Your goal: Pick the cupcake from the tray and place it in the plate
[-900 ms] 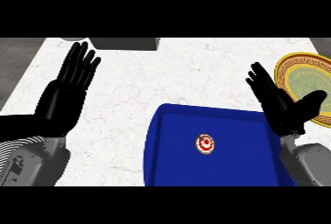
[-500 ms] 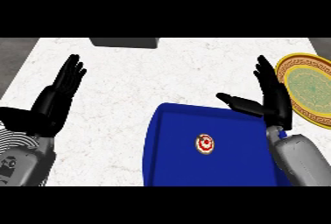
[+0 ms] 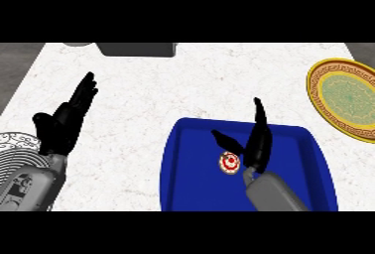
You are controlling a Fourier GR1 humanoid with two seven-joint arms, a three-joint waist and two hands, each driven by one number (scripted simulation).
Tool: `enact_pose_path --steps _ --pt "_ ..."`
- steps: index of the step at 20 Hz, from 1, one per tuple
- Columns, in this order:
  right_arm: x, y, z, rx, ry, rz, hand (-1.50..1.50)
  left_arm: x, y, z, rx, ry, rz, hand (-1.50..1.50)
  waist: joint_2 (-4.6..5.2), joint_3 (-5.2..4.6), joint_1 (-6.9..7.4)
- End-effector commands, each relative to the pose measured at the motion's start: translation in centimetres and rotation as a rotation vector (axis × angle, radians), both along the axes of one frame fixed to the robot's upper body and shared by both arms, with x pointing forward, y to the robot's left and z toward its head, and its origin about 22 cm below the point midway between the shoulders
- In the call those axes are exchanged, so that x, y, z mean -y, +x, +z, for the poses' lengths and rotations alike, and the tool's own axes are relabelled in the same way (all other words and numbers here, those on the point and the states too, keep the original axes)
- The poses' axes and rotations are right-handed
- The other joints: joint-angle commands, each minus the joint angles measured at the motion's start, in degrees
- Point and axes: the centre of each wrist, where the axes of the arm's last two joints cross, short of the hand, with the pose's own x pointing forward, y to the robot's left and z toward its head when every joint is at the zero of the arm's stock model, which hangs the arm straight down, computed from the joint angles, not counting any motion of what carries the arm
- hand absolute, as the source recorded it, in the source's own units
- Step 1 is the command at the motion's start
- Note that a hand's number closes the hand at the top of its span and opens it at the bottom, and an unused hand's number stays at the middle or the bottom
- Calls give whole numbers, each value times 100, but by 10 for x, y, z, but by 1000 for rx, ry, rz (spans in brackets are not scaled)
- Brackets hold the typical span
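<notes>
Whereas half a second ago it hung between tray and plate, the right hand [image 3: 253, 141] has swung in over the blue tray [image 3: 198, 191], fingers straight and together, thumb just above the cupcake [image 3: 230, 162]. That cupcake sits mid-tray, untouched. Left of the tray, the left hand [image 3: 66, 119] stays open above the table [image 3: 161, 84]. At the tray's upper right, the plate [image 3: 344, 99] carries no readable writing.

Looks like a kitchen. White marble-look surface [image 3: 168, 84] with a blue tray [image 3: 198, 188], and off to the right of the tray, a gold-rimmed plate [image 3: 345, 99]. Dark grey boxy thing [image 3: 137, 48] up past the tray, can't tell what.
</notes>
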Motion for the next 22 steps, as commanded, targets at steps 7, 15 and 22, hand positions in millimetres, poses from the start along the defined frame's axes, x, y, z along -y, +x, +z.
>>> enact_pose_path --steps 7,15,22 --pt "-39 11 -14 17 -248 -69 -150 -12 1 -12 -55 18 62 0 -166 -16 -370" --pt "-54 17 7 -484 -290 -41 -150 -12 -9 -27 -52 24 76 0 -200 -18 -393" --pt "-80 20 66 -662 -318 -66 -150 -9 -2 -19 -38 11 87 0 -185 15 -371"
